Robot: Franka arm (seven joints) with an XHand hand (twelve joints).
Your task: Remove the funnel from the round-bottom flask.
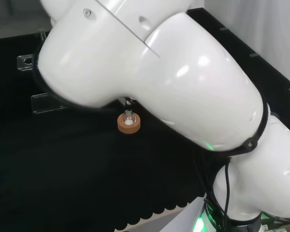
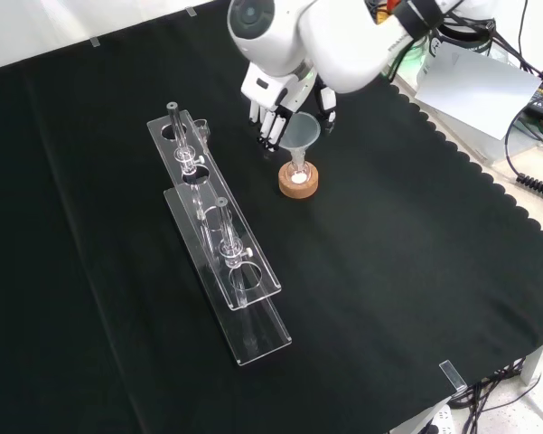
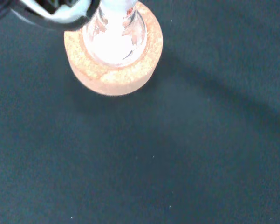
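Front view, near to far: clear racks (image 2: 221, 262) w/ tubes lying at left, untouched, well apart from the job. Then cork ring (image 2: 299, 181) mid-cloth, small round-bottom flask (image 2: 298, 175) seated in it, funnel (image 2: 300, 132) upright w/ stem down the neck, not yet lifted. Just behind, hand (image 2: 273, 107) at the funnel's rim, fingers pointing down, partly spread; contact or grasp: can't tell. Likely step: closing in for grasp. Next: pinch the cone, then pull straight up so flask stays in ring.
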